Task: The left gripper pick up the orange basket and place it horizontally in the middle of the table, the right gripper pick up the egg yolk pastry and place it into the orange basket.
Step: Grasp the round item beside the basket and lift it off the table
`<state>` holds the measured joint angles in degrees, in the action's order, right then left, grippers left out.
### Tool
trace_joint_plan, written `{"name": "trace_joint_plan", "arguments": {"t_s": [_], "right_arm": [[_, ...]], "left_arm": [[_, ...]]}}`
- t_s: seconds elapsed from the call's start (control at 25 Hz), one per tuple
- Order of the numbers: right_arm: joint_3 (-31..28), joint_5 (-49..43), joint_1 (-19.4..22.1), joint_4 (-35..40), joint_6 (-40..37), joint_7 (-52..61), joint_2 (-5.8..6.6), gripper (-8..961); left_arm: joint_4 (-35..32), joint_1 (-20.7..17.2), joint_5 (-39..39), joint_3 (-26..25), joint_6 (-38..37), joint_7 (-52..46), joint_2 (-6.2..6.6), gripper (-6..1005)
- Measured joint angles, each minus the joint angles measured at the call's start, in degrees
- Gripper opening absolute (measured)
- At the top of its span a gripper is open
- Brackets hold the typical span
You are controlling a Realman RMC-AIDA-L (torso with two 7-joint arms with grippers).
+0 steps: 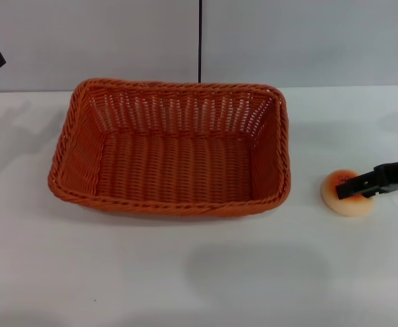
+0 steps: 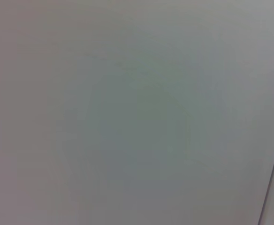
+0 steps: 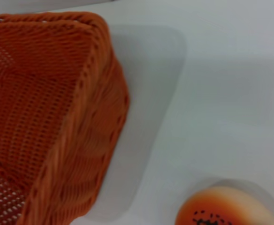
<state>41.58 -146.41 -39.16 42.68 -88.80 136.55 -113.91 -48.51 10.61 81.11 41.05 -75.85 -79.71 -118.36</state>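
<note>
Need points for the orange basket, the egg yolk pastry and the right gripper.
orange basket [image 1: 172, 167]: head view, on the woven floor inside.
egg yolk pastry [image 1: 339, 197]: head view, on its pale side by the glazed top.
right gripper [image 1: 349, 189]: head view, at the fingertips over the pastry.

A plain grey wall [image 1: 308, 41] stands behind the white worktop [image 1: 185, 272], split by a dark vertical seam [image 1: 200, 41].
</note>
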Motion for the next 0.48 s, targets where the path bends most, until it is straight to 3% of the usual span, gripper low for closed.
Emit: {"name": "trace_joint_plan", "arguments": {"t_s": [0.36,0.48], "right_arm": [[-0.49,0.62,1.48,0.03,3.08,0.01,0.17,507],[-0.59,1.89,2.42,1.94,2.77,-0.11,0.16,418]], "left_arm": [[0.22,-0.04,-0.06,-0.01,0.0,0.06,0.22,806],[0.81,0.09,-0.07,-0.1,0.0,0.12,0.24,806]]}}
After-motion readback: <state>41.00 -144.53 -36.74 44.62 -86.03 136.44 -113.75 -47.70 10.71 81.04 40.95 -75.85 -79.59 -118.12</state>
